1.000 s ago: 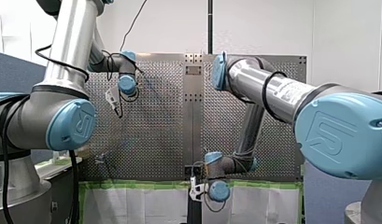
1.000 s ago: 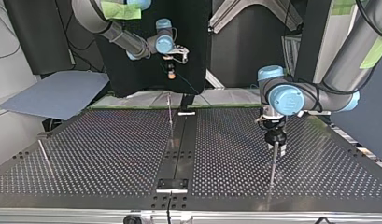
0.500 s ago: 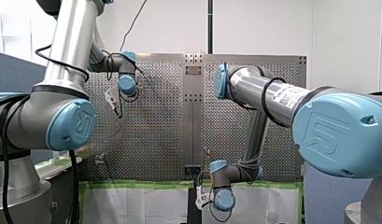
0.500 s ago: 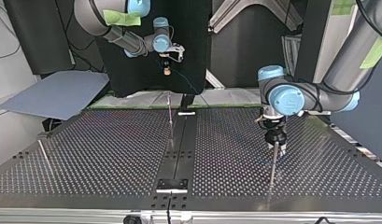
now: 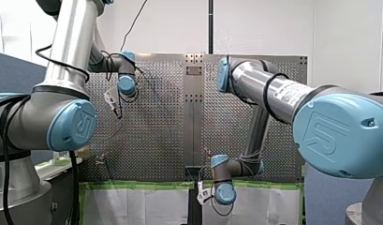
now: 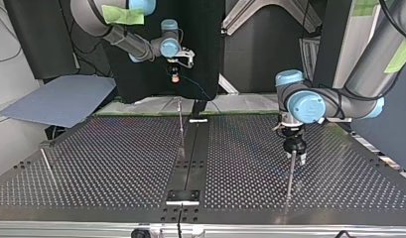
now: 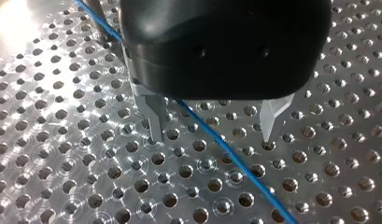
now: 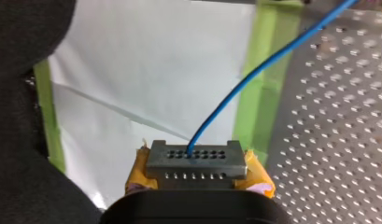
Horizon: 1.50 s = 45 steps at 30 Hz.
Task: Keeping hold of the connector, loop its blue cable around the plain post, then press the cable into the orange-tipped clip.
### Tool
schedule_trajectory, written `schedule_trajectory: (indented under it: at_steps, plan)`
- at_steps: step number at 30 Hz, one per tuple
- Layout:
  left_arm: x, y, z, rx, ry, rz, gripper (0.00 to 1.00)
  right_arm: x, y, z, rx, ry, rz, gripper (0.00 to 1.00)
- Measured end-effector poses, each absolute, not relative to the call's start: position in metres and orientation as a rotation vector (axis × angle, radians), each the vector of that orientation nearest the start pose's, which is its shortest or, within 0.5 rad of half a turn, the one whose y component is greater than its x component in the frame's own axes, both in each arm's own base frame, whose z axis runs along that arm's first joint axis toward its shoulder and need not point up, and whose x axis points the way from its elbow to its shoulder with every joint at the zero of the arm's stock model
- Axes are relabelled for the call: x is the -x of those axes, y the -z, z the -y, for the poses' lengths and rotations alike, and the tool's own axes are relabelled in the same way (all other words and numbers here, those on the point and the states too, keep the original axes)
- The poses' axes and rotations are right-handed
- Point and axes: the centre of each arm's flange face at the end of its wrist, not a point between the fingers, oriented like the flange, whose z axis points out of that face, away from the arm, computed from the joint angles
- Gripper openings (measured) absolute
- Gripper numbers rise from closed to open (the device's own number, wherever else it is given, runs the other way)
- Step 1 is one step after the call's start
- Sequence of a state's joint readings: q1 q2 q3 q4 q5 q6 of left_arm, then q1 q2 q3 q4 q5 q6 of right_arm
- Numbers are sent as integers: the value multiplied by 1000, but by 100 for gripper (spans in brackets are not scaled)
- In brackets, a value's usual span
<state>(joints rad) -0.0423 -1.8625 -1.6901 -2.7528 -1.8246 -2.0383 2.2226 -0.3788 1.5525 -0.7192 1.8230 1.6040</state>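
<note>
My right gripper [image 8: 196, 176] is shut with its yellow pads [image 8: 138, 173] on a grey connector [image 8: 195, 157]. A blue cable [image 8: 254, 74] leaves the connector and runs out over the perforated table. In the top view my right gripper [image 6: 175, 75] hangs in the air beyond the table's far edge. My left gripper [image 7: 214, 133] is open, its metal fingers [image 7: 156, 122] just above the plate, and the blue cable [image 7: 235, 156] passes between them. In the top view my left gripper [image 6: 295, 154] stands at the head of a thin plain post [image 6: 289, 181].
A thin rod [image 6: 180, 121] stands near the far end of the centre rail [image 6: 190, 163], its small reddish tip [image 5: 207, 151] showing in the front view. Another slim post [image 6: 47, 166] stands at the top view's left. Green tape and white sheet [image 8: 146, 70] lie off the table's edge.
My right arm has carried the connector a little to the left in the top view, staying off the table's far edge. My left gripper has stayed put by the post.
</note>
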Motion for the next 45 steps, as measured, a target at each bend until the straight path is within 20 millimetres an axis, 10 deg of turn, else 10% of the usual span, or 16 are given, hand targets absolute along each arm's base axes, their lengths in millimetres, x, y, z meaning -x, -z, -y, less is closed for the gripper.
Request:
schedule_trajectory:
  at_steps: [19, 45]
  plan:
    - [-571, -311, 130, 531, 193, -1504, 100, -424, 95, 402, -1695, -1308, 1180, 0]
    - [-568, -310, 132, 527, 151, -1522, 100, -379, 115, 336, -1799, -1387, 1050, 0]
